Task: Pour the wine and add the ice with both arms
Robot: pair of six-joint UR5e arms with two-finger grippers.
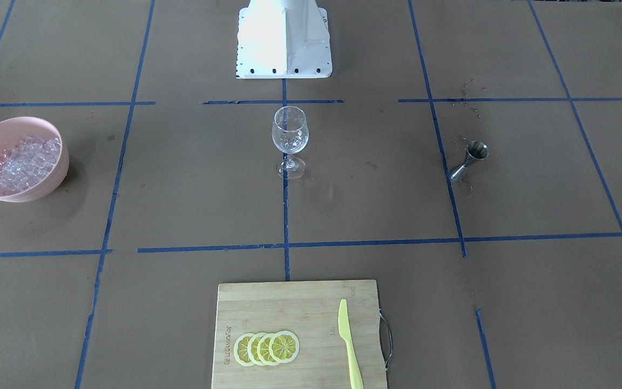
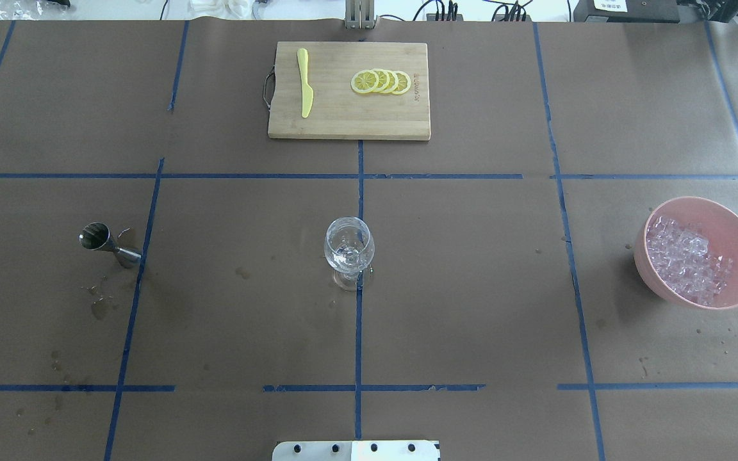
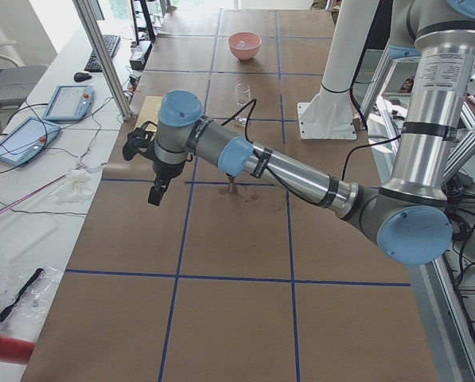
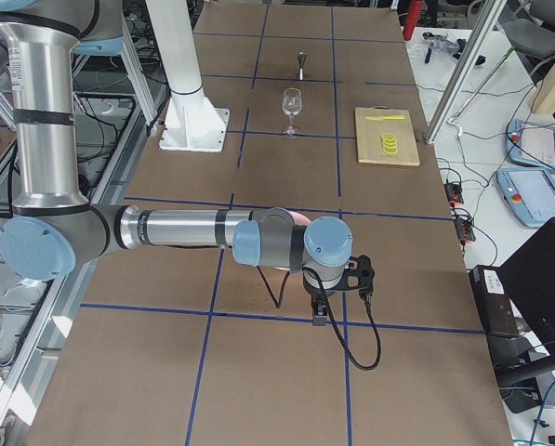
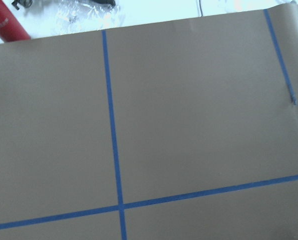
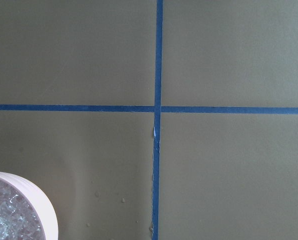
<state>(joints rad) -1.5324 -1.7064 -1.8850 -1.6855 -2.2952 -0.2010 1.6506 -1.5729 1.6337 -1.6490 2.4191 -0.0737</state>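
Ice point(image 2: 686, 259) heaped in pink bowl point(image 2: 737, 230); wineglass point(image 2: 348, 246) upright.

Silver-grey left arm point(image 3: 293, 171), right arm point(image 4: 175, 228), light-blue joint caps point(image 3: 179, 108), black cables point(image 4: 365, 344), white base point(image 1: 284, 40)

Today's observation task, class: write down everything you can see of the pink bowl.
The pink bowl is round and deep, with a smooth wall that looks like plastic. It stands upright on the brown-papered table, on the robot's right side. A heap of clear ice lies inside. Small water droplets dot the paper beside it. Nothing else touches it.
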